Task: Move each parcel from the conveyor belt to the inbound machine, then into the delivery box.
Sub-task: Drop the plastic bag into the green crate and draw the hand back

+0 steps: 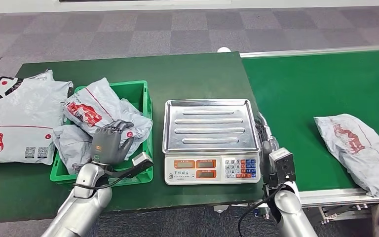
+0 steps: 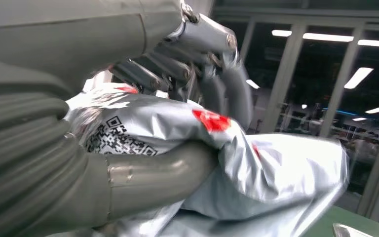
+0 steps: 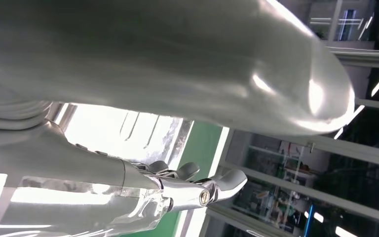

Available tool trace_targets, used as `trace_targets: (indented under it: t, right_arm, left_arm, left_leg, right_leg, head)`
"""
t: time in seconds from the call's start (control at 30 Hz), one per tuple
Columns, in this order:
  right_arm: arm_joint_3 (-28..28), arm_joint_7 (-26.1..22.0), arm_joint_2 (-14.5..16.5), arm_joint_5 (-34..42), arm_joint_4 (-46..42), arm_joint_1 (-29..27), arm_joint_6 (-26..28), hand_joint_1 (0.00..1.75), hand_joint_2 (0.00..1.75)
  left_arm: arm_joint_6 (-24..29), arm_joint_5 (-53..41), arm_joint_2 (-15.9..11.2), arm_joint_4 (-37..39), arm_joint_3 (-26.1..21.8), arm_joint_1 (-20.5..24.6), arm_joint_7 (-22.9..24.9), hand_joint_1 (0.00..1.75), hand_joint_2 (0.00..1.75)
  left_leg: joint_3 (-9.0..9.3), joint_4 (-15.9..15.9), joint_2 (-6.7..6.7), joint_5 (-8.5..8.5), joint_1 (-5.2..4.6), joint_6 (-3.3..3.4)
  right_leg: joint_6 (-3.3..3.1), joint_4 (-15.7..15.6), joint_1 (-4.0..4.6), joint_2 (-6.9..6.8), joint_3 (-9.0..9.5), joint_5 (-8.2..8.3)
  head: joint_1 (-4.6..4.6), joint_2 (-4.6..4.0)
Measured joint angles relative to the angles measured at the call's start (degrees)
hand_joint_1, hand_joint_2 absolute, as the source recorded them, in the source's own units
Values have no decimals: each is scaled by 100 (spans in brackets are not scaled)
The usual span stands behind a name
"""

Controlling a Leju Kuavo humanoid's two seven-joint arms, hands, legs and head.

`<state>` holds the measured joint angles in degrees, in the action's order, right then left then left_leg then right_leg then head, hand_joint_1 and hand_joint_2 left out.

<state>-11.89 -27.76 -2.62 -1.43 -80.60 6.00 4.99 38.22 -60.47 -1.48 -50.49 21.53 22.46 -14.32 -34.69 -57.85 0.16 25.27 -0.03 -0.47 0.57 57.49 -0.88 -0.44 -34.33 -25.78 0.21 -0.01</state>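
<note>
Clearly the job is well along but not over. The left hand [image 1: 110, 143] hangs over the green plastic delivery crate [image 1: 145, 101] with its fingers wrapped around a crumpled grey plastic parcel with red print [image 1: 96, 109], so by my reckoning this one is at its last step, about to be let go among the other grey bags in the crate. The steel-trayed weighing scale [image 1: 209, 123], which I take for the inbound machine, stands bare beside the crate on the dark green surface [image 1: 197, 74]. One more grey mailer with a red logo [image 1: 358, 148] lies on the green conveyor belt [image 1: 296, 84], well apart from both hands, so at least one full round is left. A large flat grey bag [image 1: 15, 118] lies outside the crate, on its far side from the scale.

From the left wrist, the thumb and dark fingers [image 2: 168, 66] can be seen clamping the parcel, its printed code showing. The right hand [image 3: 192, 185] sits near the scale's edge by the belt; whether it is spread or closed I cannot tell.
</note>
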Motion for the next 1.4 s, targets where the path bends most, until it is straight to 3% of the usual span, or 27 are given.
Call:
trace_targets:
  t: [0.13,0.47,0.7,0.9,1.0,1.13,1.2,1.27,1.33,1.4]
  right_arm:
    - [0,-35,-52,29,8,-35,70,0,0]
    - [0,18,-110,-27,221,-32,118,0,0]
    - [0,44,-113,-206,487,10,282,0,0]
    - [0,33,-110,-283,651,47,299,0,0]
    - [0,31,-103,-307,775,150,277,0,0]
    - [0,33,-33,-411,1165,492,285,0,0]
    - [0,58,14,-514,1349,637,322,0,87]
    - [0,102,58,-684,1540,769,436,0,175]
    - [0,229,90,-1098,1742,888,866,0,175]
    - [8,497,99,-1747,1899,972,1503,0,175]
  left_arm:
    - [-79,244,21,-317,-332,-435,-99,0,175]
    - [-578,1736,247,-722,-709,-736,-825,0,175]
    - [-1539,3476,549,-947,-935,-825,-1669,0,175]
    - [-1937,3927,738,-1169,-973,-925,-1765,0,175]
    - [-2651,4506,803,-1221,-977,-909,-1872,0,175]
    - [-4589,5911,964,-1198,-977,-703,-1795,0,175]
    - [-5471,6694,1067,-1084,-977,-496,-1548,0,175]
    - [-6144,7399,1187,-887,-977,-269,-1276,0,87]
    - [-6454,7836,1311,-657,-972,-59,-1106,0,0]
    - [-6474,8010,1409,-436,-950,107,-1053,0,0]
  left_leg:
    - [17,1,27,6,1,-1]
    - [15,2,15,3,2,0]
    - [11,-1,-14,4,0,9]
    - [6,-3,-20,3,-1,14]
    - [4,-3,-20,4,-1,15]
    - [4,-5,-19,2,-1,16]
    - [4,-6,-19,-1,-1,18]
    - [4,-6,-19,-4,-1,18]
    - [4,-8,-19,-5,-1,17]
    - [4,-11,-19,-5,-1,17]
  right_leg:
    - [-5,0,6,24,10,-6]
    - [-5,2,4,15,15,-8]
    - [7,0,-1,-20,26,-15]
    - [9,-4,-2,-27,26,-15]
    - [10,-5,-2,-27,24,-15]
    - [12,-5,-2,-27,22,-13]
    - [16,-5,-2,-27,22,-9]
    - [17,-5,-2,-26,22,-6]
    - [18,-5,-3,-25,22,-5]
    - [18,-5,-3,-23,22,-4]
  head:
    - [1,0]
    - [-1,0]
    - [-1,1]
    - [1,1]
    - [0,1]
    - [0,0]
    - [0,1]
    - [1,1]
    - [0,1]
    - [0,1]
